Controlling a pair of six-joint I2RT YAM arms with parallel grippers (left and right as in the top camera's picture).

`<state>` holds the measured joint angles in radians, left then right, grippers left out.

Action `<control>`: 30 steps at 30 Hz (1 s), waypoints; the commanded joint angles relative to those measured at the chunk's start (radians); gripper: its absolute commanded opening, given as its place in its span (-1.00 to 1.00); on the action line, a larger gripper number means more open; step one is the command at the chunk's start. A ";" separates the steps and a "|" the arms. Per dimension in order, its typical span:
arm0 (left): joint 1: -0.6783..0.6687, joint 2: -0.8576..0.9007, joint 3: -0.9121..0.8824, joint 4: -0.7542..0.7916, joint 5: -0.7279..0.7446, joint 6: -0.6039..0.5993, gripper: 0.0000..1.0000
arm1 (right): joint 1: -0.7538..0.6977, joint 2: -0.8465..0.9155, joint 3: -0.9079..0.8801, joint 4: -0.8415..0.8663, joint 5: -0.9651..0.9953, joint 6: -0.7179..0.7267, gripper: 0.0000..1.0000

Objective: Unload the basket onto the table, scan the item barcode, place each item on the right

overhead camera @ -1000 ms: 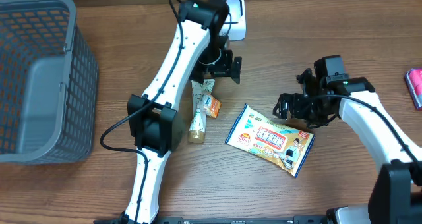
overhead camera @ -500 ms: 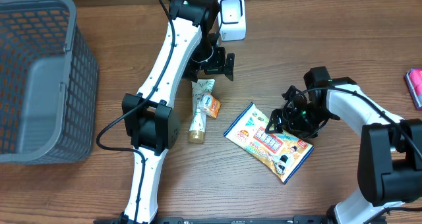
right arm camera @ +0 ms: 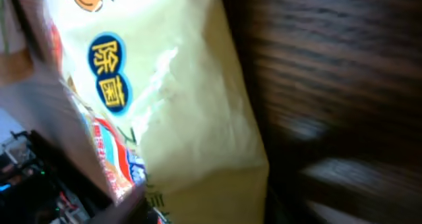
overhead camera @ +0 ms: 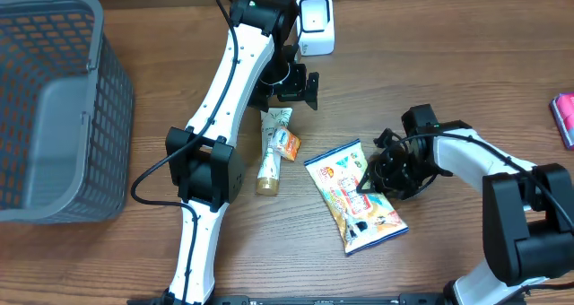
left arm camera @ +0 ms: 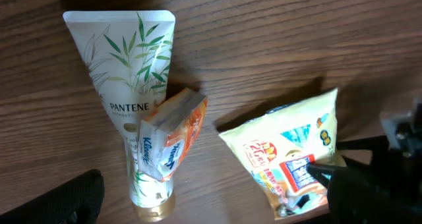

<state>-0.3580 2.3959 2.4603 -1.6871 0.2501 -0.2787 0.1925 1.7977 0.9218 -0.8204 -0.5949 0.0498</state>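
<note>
Disinfecting product packet (overhead camera: 352, 196), yellow and printed face up, lies flat on the table (overhead camera: 108, 260), at about five o'clock from the centre in the overhead view. It looks like the item to be scanned. The right gripper (overhead camera: 377, 172) is low at its three o'clock edge, where a thin flat pouch offers the fingers a free margin. The right wrist view is filled by blurred yellow film, so I cannot tell whether the jaws are clamped on the pouch or only bracketing its edge.

The scanner (overhead camera: 316, 22) stands at twelve o'clock with its window facing the work area, well apart from the packet. By my reading, the pouch has to be lifted and carried there with its barcode turned to the window.

The left gripper (overhead camera: 303, 90) hangs at six o'clock of the scanner with its jaws wide apart and empty, above a Pantene tube (left arm camera: 135, 92) with a tissue pack (left arm camera: 170, 141) lying across it. A mesh basket (overhead camera: 112, 99) sits at nine o'clock.
</note>
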 commanded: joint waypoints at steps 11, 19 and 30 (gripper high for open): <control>0.018 -0.009 0.067 -0.003 0.181 0.082 1.00 | 0.030 0.011 0.151 0.059 0.017 0.307 -0.93; 0.192 -0.137 0.207 -0.003 0.135 -0.008 0.99 | -0.032 0.011 0.541 0.357 0.041 0.722 -0.93; 0.339 -0.151 0.198 -0.003 0.054 -0.065 1.00 | 0.057 0.193 0.548 0.992 0.273 1.233 -0.93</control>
<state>-0.0238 2.2555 2.6507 -1.6878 0.3355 -0.3244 0.2104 1.9156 1.4586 0.1200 -0.3744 1.1419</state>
